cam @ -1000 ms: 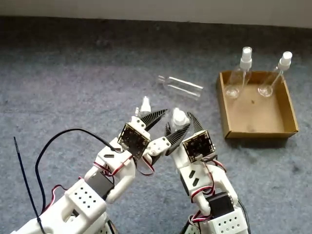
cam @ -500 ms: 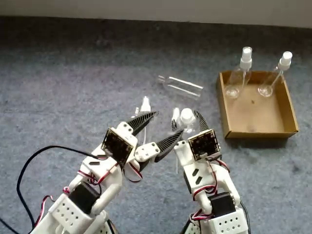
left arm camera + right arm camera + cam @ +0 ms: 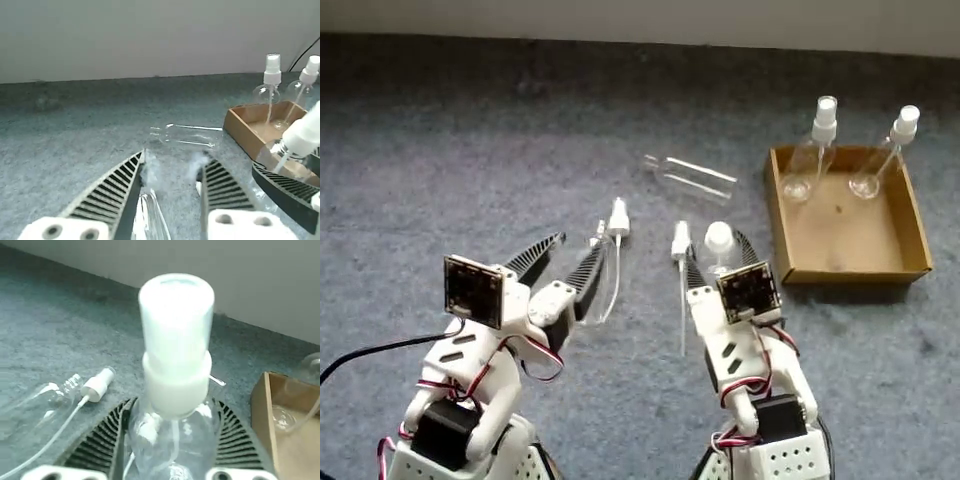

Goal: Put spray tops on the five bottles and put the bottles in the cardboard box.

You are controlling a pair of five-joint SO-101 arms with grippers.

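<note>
The right pincer (image 3: pixel 715 252) pinches an upright capped spray bottle (image 3: pixel 175 390) just beside the cardboard box (image 3: pixel 840 240); the left pincer (image 3: pixel 578 248), spread, sits farther from the box.

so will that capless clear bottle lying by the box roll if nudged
Probably: the clear plastic bottle lies on its round side, so it may roll. It looks empty, so likely light; the grey carpet should slow it.
</note>
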